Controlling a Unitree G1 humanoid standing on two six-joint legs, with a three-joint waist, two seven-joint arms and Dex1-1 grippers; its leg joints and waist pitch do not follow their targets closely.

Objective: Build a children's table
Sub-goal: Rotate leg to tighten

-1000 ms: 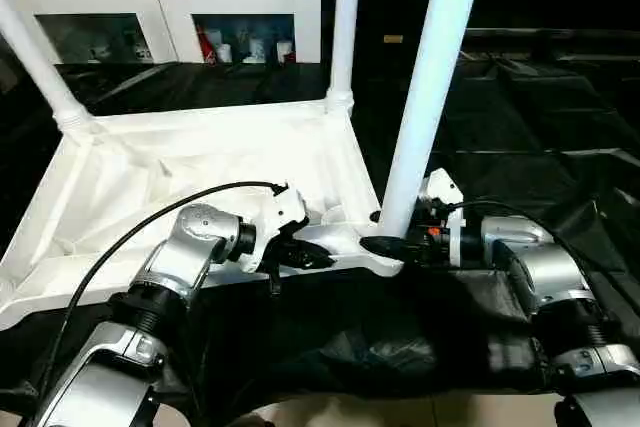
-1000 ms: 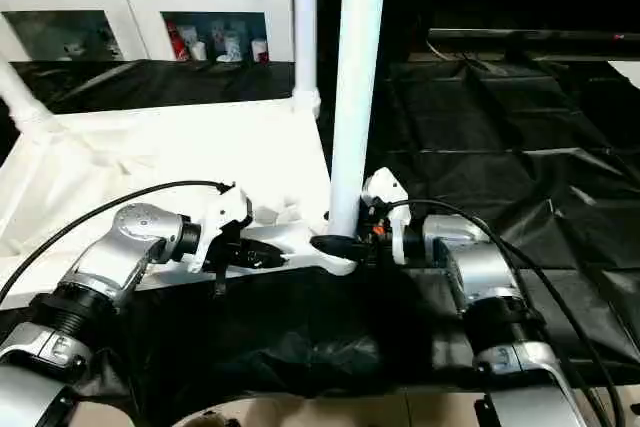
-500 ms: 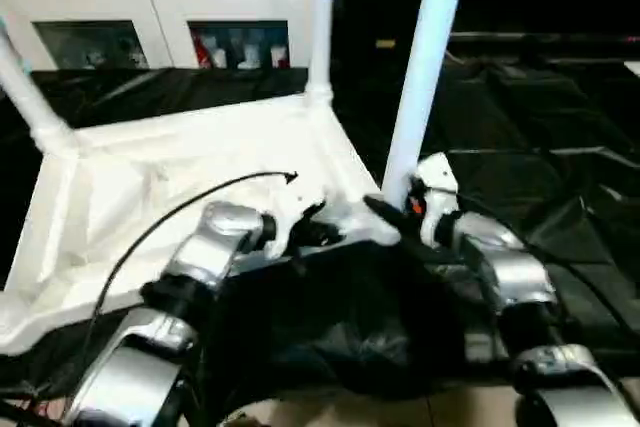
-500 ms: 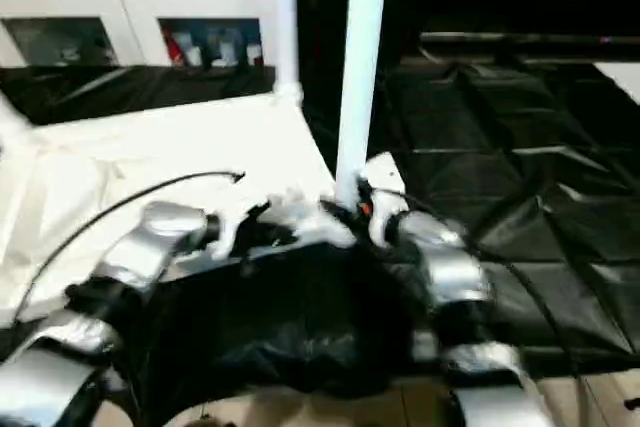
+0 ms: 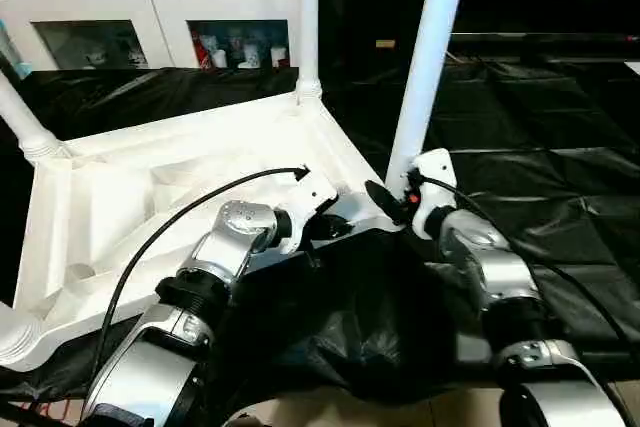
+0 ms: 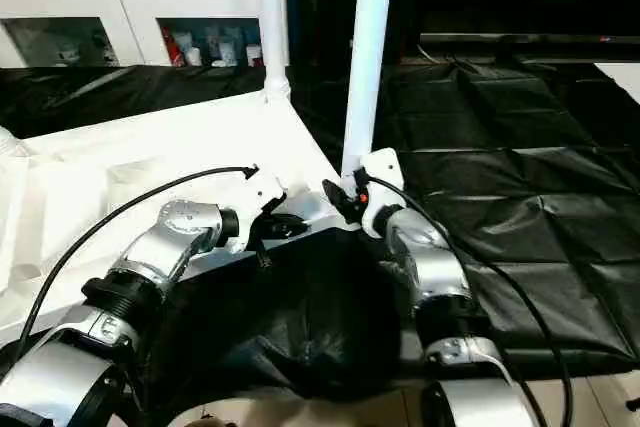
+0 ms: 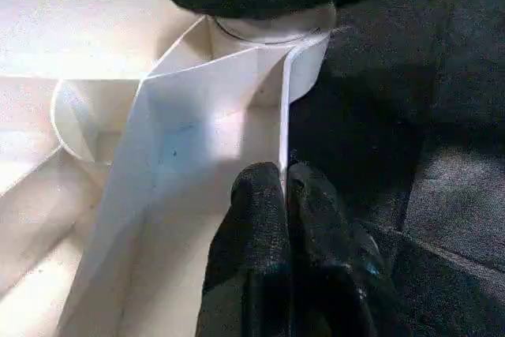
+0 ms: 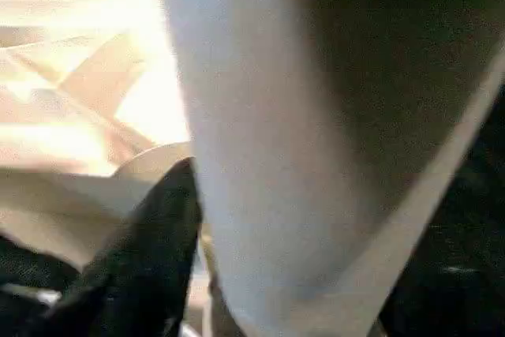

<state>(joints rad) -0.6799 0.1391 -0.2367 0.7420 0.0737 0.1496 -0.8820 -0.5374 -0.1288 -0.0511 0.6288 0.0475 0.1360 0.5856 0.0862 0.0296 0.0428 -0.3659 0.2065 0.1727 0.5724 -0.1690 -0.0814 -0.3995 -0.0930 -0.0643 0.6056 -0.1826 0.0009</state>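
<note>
The children's table lies upside down on black cloth, its ribbed white top (image 5: 150, 187) facing up. Three white legs stand in corner sockets: one far (image 5: 307, 17), one left (image 5: 20, 117), one at the near right corner (image 5: 428, 57). My left gripper (image 5: 325, 229) is shut on the top's thin rim just beside that near right corner; in the left wrist view both fingertips (image 7: 260, 203) pinch the rim wall. My right gripper (image 5: 392, 197) is closed around the base of the near right leg (image 8: 260, 140). One black finger (image 8: 150, 250) presses its side; the other is hidden behind it.
A white glass-door cabinet (image 5: 150, 7) stands at the back left, a dark object on its top. Black cloth (image 5: 540, 147) covers the floor to the right and hangs in folds under the table's near edge (image 5: 340, 327).
The camera has shifted. The table top has swung so its near right corner sits farther from me. My right forearm now reaches up from below instead of in from the right.
</note>
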